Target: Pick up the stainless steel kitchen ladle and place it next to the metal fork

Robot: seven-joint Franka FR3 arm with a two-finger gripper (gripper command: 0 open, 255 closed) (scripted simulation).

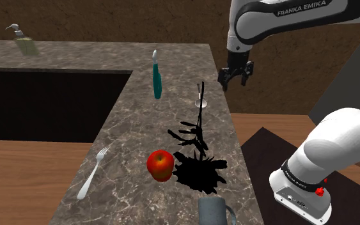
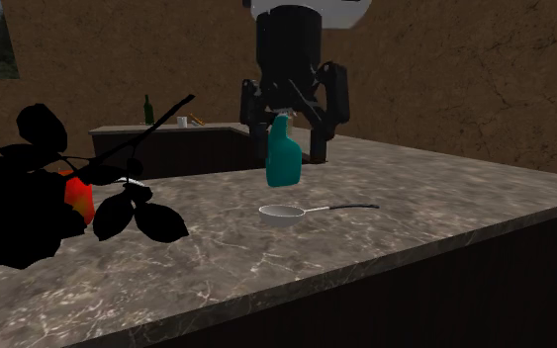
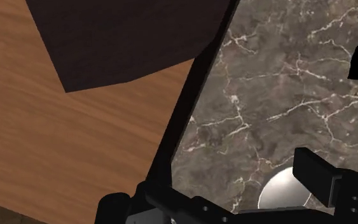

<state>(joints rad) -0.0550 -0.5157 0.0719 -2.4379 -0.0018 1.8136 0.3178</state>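
The ladle (image 1: 202,101) lies flat on the marble counter (image 1: 140,153) near its right edge in the shoulder view, silvery bowl up and dark thin handle pointing away. In the second exterior view the ladle (image 2: 284,212) lies in front of a teal spray bottle (image 2: 284,158). The metal fork (image 1: 94,172) lies near the counter's left front edge, well away from the ladle. My gripper (image 1: 233,82) hangs open above the counter's edge, just beyond the ladle, holding nothing. In the wrist view the ladle's bowl (image 3: 284,191) sits by one finger (image 3: 316,170).
A red apple (image 1: 160,165) and a black plant (image 1: 197,150) stand between ladle and fork. The teal spray bottle (image 1: 156,77) stands behind the ladle, a grey mug (image 1: 213,211) at the front edge, a soap dispenser (image 1: 22,39) far back. A dark recess (image 1: 44,105) opens left of the counter.
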